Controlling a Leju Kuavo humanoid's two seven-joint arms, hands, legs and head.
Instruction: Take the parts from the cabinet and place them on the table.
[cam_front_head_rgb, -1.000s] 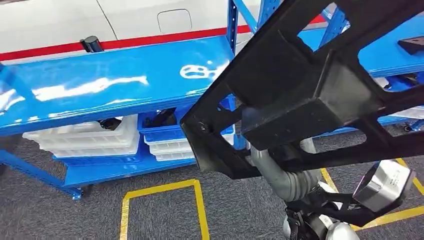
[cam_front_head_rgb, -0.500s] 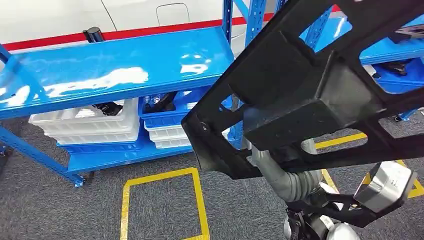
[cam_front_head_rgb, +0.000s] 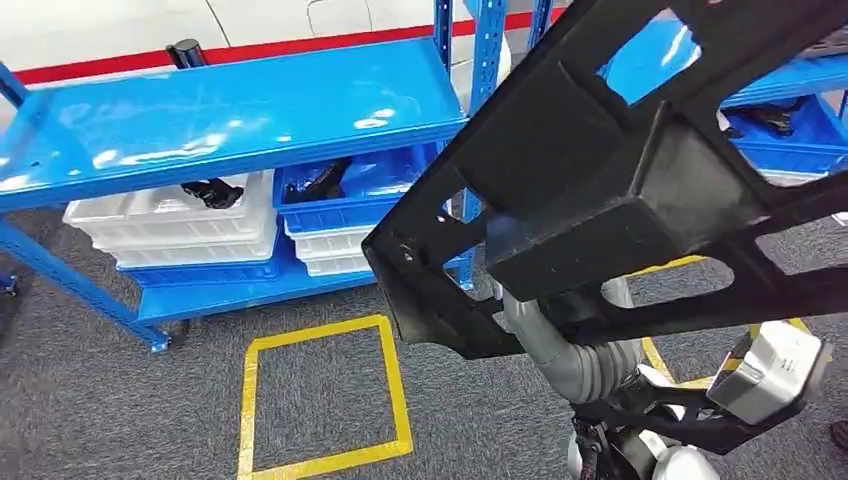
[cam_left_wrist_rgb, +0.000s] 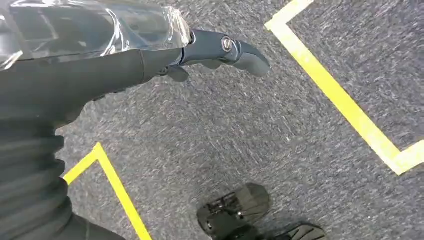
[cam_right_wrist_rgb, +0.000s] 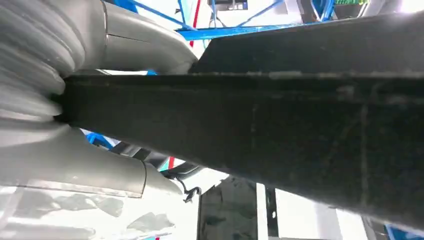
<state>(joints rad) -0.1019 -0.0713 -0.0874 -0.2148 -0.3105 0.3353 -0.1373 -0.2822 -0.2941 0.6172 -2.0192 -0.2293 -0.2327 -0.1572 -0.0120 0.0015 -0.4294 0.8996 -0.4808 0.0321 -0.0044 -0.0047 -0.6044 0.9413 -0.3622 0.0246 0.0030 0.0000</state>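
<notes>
Right hand (cam_right_wrist_rgb: 75, 120) grips the black frame part (cam_front_head_rgb: 620, 190), which sits right against it. Left hand (cam_left_wrist_rgb: 150, 55) hangs empty, fingers apart, over grey carpet (cam_left_wrist_rgb: 260, 135).

One black frame part (cam_front_head_rgb: 620, 190), two blue racks (cam_front_head_rgb: 230, 120), several white trays (cam_front_head_rgb: 170, 235)

Blue steel shelving rack (cam_front_head_rgb: 240, 110), glossy upper shelf. Lower shelf (cam_front_head_rgb: 215, 292): stacked white trays (cam_front_head_rgb: 175, 240) beside a blue bin (cam_front_head_rgb: 345, 205) on white trays, dark parts (cam_front_head_rgb: 212, 191) inside. Grey carpet floor (cam_front_head_rgb: 110, 400), yellow tape square (cam_front_head_rgb: 320, 395).
</notes>
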